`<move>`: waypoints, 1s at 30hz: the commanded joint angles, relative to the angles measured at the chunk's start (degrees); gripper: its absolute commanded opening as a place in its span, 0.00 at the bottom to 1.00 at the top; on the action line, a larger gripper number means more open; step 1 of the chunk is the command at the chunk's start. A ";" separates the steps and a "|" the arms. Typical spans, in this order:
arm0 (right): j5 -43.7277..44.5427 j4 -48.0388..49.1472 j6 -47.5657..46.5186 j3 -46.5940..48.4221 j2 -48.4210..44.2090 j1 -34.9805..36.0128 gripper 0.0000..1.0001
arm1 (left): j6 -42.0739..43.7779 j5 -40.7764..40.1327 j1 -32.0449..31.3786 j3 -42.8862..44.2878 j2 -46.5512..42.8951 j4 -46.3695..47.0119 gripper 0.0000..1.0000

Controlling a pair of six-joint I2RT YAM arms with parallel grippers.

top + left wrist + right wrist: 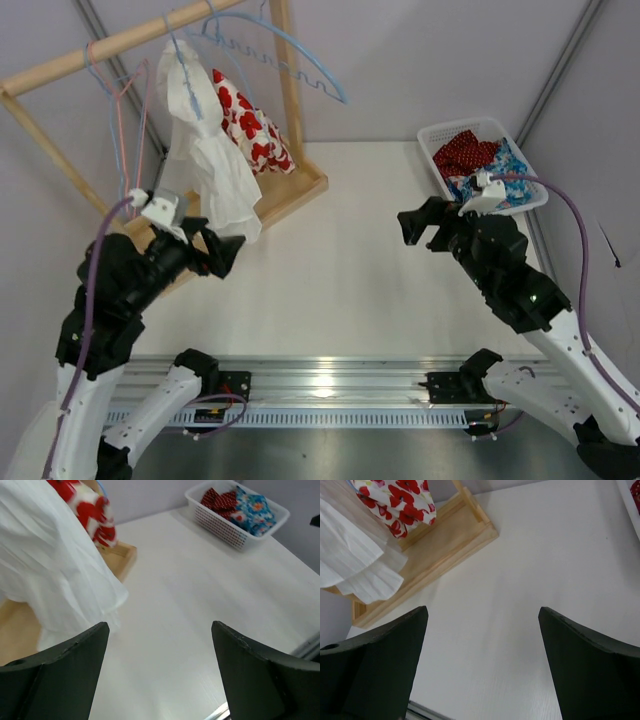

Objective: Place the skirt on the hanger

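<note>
Left gripper (222, 251) at 9 o'clock, jaws spread wide and empty, just beside the white skirt (205, 150). The skirt hangs on the wooden rack (291, 190) at 10 o'clock, with 1 red-poppy garment (250, 130) behind it. Right gripper (425, 228) at 3 o'clock, jaws spread too, holding nothing, near the basket (435, 135) at 2 o'clock.

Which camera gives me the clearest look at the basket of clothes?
Left wrist: the basket shows almost whole and unobstructed. In top external the right arm overlaps the basket; right wrist catches only its corner.
</note>
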 commanded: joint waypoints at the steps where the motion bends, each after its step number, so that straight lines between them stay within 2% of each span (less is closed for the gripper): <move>1: 1.90 2.42 2.83 -9.53 -5.51 0.40 0.99 | -4.22 9.76 -0.19 -11.29 -7.45 6.74 0.89; 6: 1.02 4.01 5.03 -20.28 -14.05 0.49 0.99 | -7.82 4.59 -0.36 -28.40 -18.47 10.18 0.92; 7: 1.02 4.01 5.47 -21.78 -15.72 0.49 0.99 | -10.09 -0.38 -0.63 -29.58 -19.96 11.48 0.93; 11: 1.37 4.54 8.46 -28.99 -25.98 0.49 0.99 | -14.84 0.19 -0.63 -37.49 -28.57 16.50 0.93; 13: 2.16 4.54 9.78 -32.15 -29.08 0.58 0.99 | -16.17 -1.21 -0.72 -40.99 -29.90 16.68 0.94; 14: 2.33 4.45 9.96 -32.95 -30.31 0.58 0.99 | -18.01 -2.61 -0.80 -41.45 -30.34 16.60 0.94; 18: 3.83 4.10 10.40 -35.32 -33.84 0.67 0.99 | -16.53 -4.73 -0.72 -40.93 -29.91 16.25 0.98; 30: 3.65 6.03 8.20 -34.54 -31.82 0.58 0.99 | -15.74 -4.82 -0.72 -40.49 -24.55 15.80 0.99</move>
